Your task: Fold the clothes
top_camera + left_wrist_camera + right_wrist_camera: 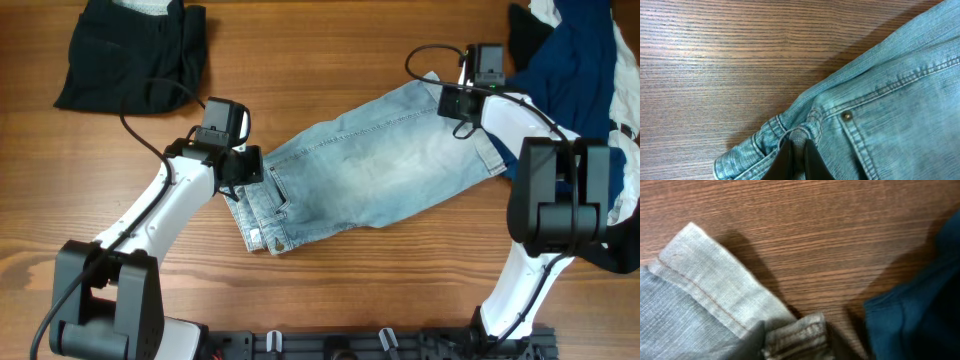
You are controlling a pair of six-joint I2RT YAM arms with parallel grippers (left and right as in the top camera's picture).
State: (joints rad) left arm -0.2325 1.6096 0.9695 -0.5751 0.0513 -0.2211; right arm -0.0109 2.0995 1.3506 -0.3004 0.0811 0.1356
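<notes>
Pale blue denim shorts (365,170) lie across the middle of the table, folded lengthwise, waistband toward the left. My left gripper (243,168) is shut on the waistband edge; in the left wrist view its black fingers (799,152) pinch a bunched fold of the denim shorts (880,115). My right gripper (462,100) sits at the hemmed leg end at the upper right. In the right wrist view its fingers (797,340) are closing on a piece of hem of the denim shorts (705,287). A navy-blue shirt (570,70) lies at the far right, beside that hem (920,310).
A folded black garment (130,55) lies at the back left with a white piece (150,6) on top. White and black pieces (545,15) sit with the navy shirt at the back right. A rail (380,345) runs along the front edge.
</notes>
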